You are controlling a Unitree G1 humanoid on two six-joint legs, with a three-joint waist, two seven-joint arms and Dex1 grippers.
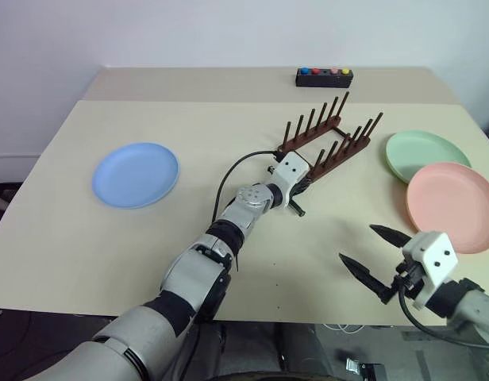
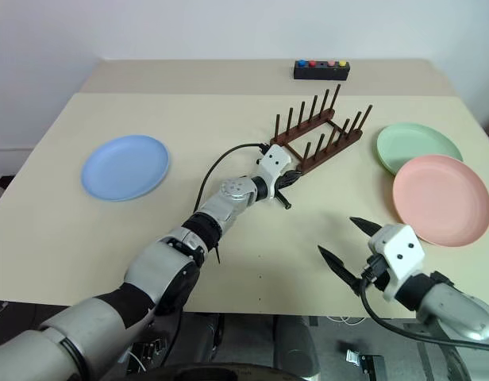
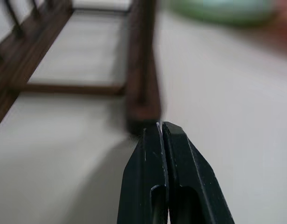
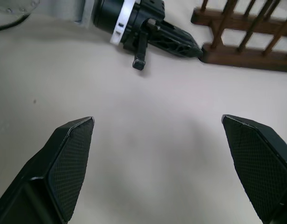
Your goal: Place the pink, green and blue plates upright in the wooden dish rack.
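The wooden dish rack stands empty, right of the table's middle. My left gripper is shut with nothing between its fingers, its tips right at the near end of one rack rail. The blue plate lies flat at the left. The green plate lies flat at the right of the rack, and the pink plate lies just in front of it, overlapping its near edge. My right gripper hovers open near the table's front edge, left of the pink plate, empty.
A small black box with coloured buttons sits at the back of the table, behind the rack. A black cable loops from my left wrist. Bare tabletop lies between the blue plate and the rack.
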